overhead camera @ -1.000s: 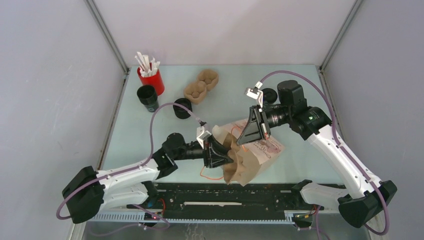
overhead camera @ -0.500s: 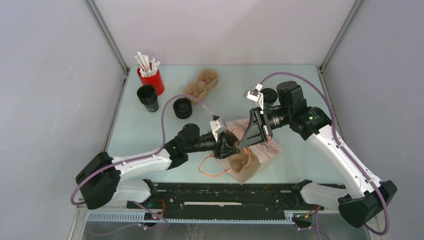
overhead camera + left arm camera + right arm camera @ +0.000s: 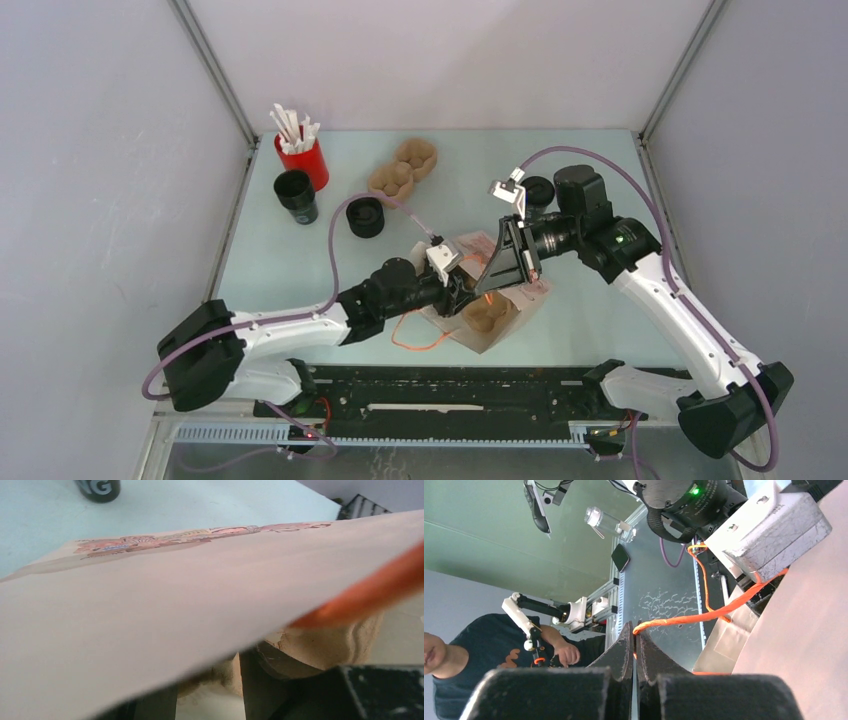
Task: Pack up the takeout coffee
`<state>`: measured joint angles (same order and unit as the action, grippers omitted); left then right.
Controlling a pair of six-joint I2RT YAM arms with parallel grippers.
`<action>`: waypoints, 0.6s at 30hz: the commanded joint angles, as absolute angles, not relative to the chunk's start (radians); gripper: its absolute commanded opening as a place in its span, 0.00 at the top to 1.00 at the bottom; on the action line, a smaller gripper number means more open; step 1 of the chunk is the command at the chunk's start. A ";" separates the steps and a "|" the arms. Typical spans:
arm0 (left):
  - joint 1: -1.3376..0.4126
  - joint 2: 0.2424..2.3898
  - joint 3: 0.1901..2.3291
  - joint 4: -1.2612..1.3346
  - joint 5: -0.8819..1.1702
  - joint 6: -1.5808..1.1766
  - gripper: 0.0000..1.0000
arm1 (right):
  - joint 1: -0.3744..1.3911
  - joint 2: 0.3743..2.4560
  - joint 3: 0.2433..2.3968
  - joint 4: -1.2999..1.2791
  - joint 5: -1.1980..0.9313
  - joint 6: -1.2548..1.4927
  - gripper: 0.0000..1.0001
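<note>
My right gripper (image 3: 633, 641) is fully closed, pinching the orange cord handle (image 3: 684, 617) of the brown paper bag (image 3: 530, 293) and holding that side of the bag's mouth up. My left gripper (image 3: 456, 291) reaches into the mouth from the left. Its fingers (image 3: 255, 680) stand part-way apart under the bag's printed panel, with tan moulded pulp between them. I cannot tell whether they actually clamp it. From above, that pulp piece (image 3: 485, 315) sits in the bag's open end, just beyond my left fingertips, and the second orange handle (image 3: 410, 338) trails loose on the tabletop (image 3: 290, 270) beside the bag.

The takeout coffee (image 3: 296, 195) is not in the bag. It stands upright at the far left of the tabletop, just in front of the red cup (image 3: 305, 163) of white sticks (image 3: 290, 125), well apart from both grippers. A squat black round piece (image 3: 365, 216) lies to its right, with two pulp cup carriers (image 3: 402, 168) farther back.
</note>
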<state>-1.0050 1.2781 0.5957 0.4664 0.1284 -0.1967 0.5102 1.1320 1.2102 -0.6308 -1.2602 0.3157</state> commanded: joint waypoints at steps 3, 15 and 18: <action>-1.073 1.289 0.643 0.461 -0.159 -0.119 0.64 | 0.519 1.088 1.164 -0.504 -1.224 0.421 1.00; -1.116 1.338 0.624 0.531 -0.365 -0.184 0.62 | 0.558 1.032 1.110 -0.391 -1.059 0.530 1.00; -1.120 1.344 0.613 0.564 -0.407 -0.199 0.62 | 0.560 1.026 1.112 -0.374 -1.061 0.544 1.00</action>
<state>-1.1130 1.3327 0.6033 0.4881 -0.2958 -0.1841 0.5499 1.0550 1.1049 -0.4576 -1.0763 0.4889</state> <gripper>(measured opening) 0.469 0.009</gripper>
